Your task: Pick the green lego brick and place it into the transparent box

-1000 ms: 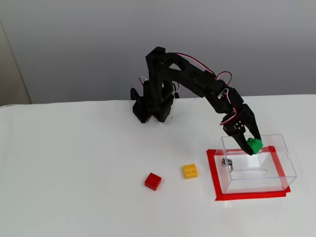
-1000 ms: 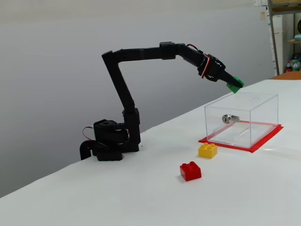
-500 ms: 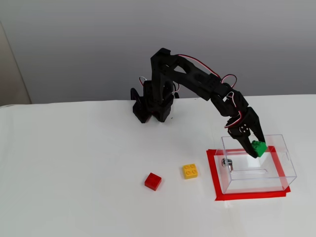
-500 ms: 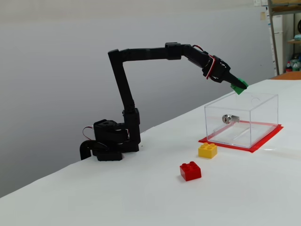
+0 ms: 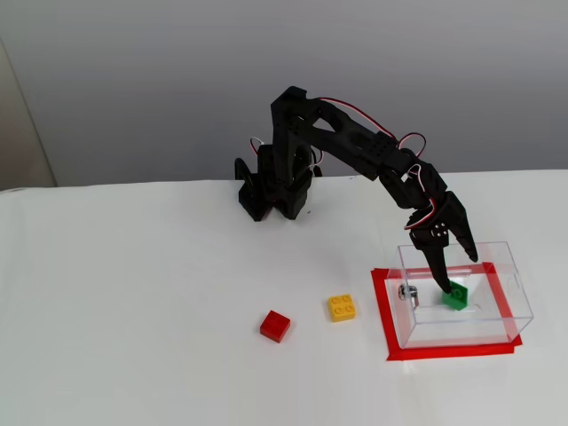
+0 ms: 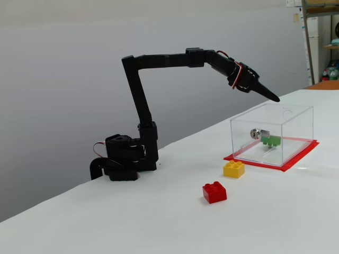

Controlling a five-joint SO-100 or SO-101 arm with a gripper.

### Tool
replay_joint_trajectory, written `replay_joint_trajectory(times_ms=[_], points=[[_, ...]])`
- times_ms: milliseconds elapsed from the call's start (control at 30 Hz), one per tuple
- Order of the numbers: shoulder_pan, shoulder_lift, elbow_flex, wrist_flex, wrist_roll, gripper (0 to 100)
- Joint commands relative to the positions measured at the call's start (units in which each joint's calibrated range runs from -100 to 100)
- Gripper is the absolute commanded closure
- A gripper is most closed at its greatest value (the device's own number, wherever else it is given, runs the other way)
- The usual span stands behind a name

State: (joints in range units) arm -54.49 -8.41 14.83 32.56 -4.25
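The green lego brick (image 5: 455, 295) lies inside the transparent box (image 5: 461, 330), beside the small metal fitting (image 5: 407, 292). It also shows through the box wall (image 6: 296, 132) in the other fixed view (image 6: 270, 141). My gripper (image 5: 458, 273) hangs over the open top of the box with its fingers spread, holding nothing. From the side, my gripper (image 6: 273, 97) is clearly above the box rim and apart from the brick.
A red tape frame (image 5: 387, 319) surrounds the box on the white table. A yellow brick (image 5: 342, 307) and a red brick (image 5: 274, 326) lie left of the box. The arm's base (image 5: 271, 191) stands at the table's far edge.
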Motion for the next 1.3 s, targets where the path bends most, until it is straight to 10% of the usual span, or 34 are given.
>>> replay_joint_trajectory(times_ms=[0, 433, 733, 1267], points=[[0.0, -0.2, -2.2, -0.8, 0.2, 68], [0.5, -0.4, -2.1, -0.8, 0.3, 69], [0.6, -1.0, -2.0, -0.2, 0.3, 98], [2.5, -4.1, -1.9, 0.0, 0.3, 98]])
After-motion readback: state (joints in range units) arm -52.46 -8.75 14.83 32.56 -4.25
